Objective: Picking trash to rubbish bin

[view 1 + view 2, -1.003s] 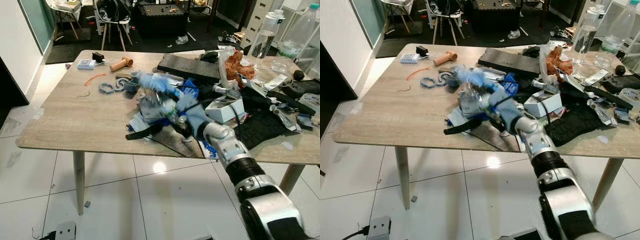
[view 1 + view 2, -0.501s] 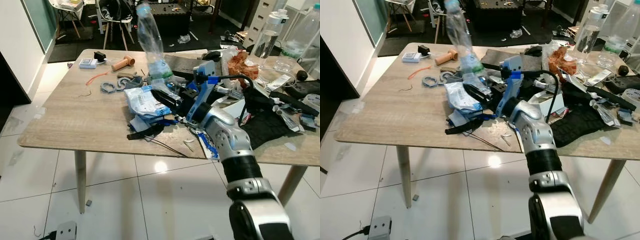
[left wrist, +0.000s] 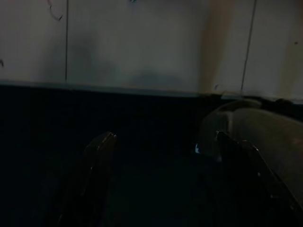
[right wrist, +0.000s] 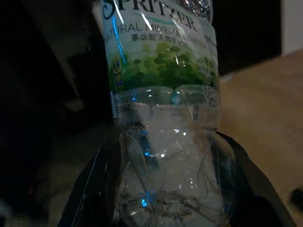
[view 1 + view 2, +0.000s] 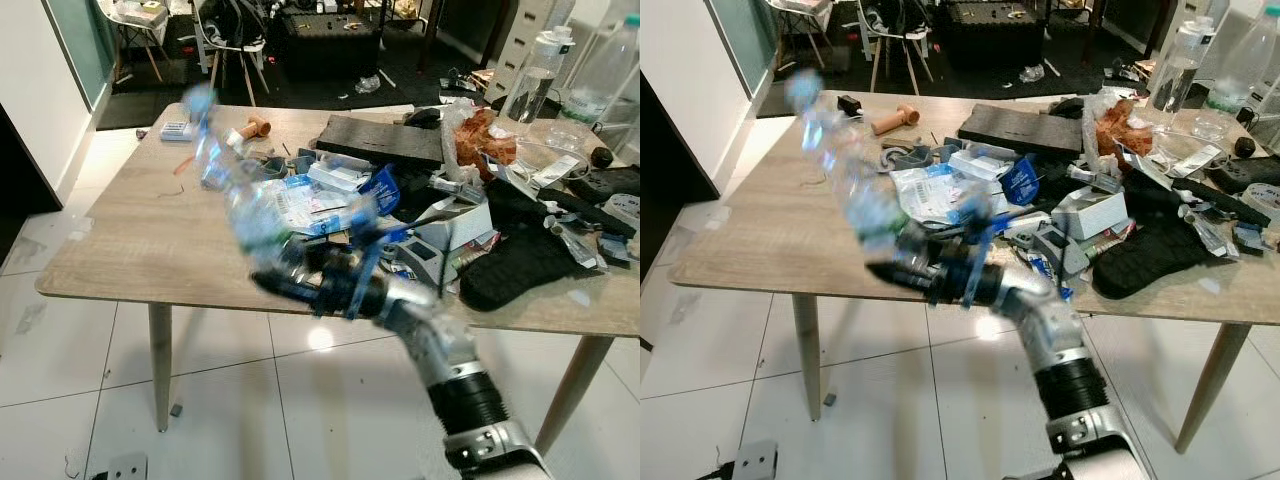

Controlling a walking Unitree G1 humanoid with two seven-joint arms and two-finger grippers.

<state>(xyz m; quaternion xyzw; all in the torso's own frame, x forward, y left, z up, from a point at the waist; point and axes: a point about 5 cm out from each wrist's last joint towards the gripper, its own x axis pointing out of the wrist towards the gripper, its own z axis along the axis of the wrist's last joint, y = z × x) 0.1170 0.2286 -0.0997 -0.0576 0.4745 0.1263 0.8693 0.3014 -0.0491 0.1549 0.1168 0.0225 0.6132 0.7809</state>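
A clear, empty plastic water bottle (image 5: 232, 185) with a green label (image 4: 161, 61) is held over the front left part of the wooden table (image 5: 120, 235), tilted up and away to the left and blurred by motion. My right gripper (image 5: 285, 272) is shut on its lower end, and the black fingers (image 4: 102, 175) hug both sides of the bottle's base. The right forearm reaches out from below the table's front edge. In the dark left wrist view, my left gripper (image 3: 163, 156) hangs open over a black surface with nothing between its fingers (image 3: 99, 151).
A heap of wrappers, packets and boxes (image 5: 340, 195) covers the table's middle. A black cloth (image 5: 520, 260) lies to the right, and tall bottles (image 5: 530, 75) stand at the back right. A chair (image 5: 225, 30) stands behind the table. White tiled floor (image 5: 70, 400) lies in front and to the left.
The right arm has lifted the bottle off the heap, held it upright, then swung it left and down toward the table's front left. The heap has shifted where it lay.
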